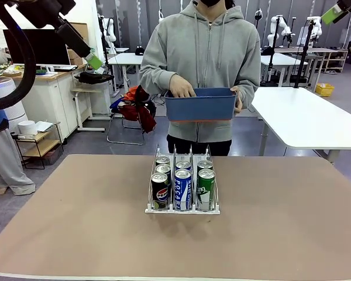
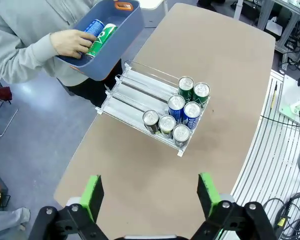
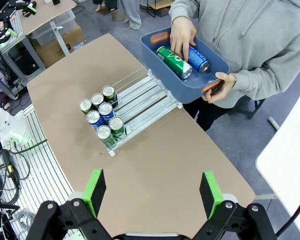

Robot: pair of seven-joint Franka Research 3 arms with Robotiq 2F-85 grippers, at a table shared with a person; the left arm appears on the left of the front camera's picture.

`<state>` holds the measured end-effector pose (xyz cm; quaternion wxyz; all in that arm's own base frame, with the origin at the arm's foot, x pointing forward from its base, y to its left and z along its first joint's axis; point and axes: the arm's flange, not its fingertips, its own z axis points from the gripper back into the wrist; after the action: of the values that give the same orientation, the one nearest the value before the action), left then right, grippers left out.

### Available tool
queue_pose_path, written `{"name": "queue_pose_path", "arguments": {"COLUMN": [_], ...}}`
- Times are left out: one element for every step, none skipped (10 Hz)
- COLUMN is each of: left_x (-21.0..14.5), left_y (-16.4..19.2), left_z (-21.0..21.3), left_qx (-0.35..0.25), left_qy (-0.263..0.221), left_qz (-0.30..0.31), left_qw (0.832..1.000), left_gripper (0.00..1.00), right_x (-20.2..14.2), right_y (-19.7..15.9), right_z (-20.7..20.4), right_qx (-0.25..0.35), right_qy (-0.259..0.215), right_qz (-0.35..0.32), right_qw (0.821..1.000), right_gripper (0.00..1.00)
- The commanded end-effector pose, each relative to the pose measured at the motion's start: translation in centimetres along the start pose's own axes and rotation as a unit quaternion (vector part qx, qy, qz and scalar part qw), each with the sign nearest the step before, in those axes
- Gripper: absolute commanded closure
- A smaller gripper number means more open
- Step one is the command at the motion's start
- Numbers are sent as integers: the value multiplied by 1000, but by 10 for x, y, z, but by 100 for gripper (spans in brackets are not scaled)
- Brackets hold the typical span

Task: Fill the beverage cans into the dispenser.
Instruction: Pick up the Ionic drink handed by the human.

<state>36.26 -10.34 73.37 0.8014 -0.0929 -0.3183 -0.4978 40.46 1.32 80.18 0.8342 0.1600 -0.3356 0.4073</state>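
Over the brown table [image 1: 281,222] and dispenser [image 1: 183,209], left tool [image 2: 150,178] and right tool [image 3: 152,174] stand spread.

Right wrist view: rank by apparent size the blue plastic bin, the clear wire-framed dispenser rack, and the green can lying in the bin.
1. Clear wire-framed dispenser rack and blue plastic bin: these look alike, and the bin is held raised, so they stay unranked.
2. Green aluminium can lying in the bin: clearly smallest.
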Motion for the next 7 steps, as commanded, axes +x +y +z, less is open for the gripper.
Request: {"name": "queue_pose_path", "arguments": {"left_x": [0,5,11,13,14,15,13], "left_y": [0,-2,-1,-7,-10,-8,-5], "left_z": [0,9,19,28,31,28,28], "left_qx": [0,-5,-3,-5,-5,-4,7], "left_qy": [0,-4,-20,-23,-30,-19,-22], "left_qz": [0,19,31,37,39,44,27], "left_qw": [1000,1000,999,999,999,999,999], "left_gripper": [0,0,0,0,0,0,0], "right_x": [-1,-1,-1,-1,-1,-1,-1], "right_y": [1,1,1,1,1,1,1], "right_z": [0,0,0,0,0,0,0], "right_qx": [1,1,1,1,1,1,1], "right_qy": [0,0,0,0,0,0,0], "right_qz": [-2,-2,-2,-2,-2,-2,-2], "right_qw": [1000,1000,1000,1000,1000,1000,1000], "right_gripper": [0,0,0,0,0,0,0]}}
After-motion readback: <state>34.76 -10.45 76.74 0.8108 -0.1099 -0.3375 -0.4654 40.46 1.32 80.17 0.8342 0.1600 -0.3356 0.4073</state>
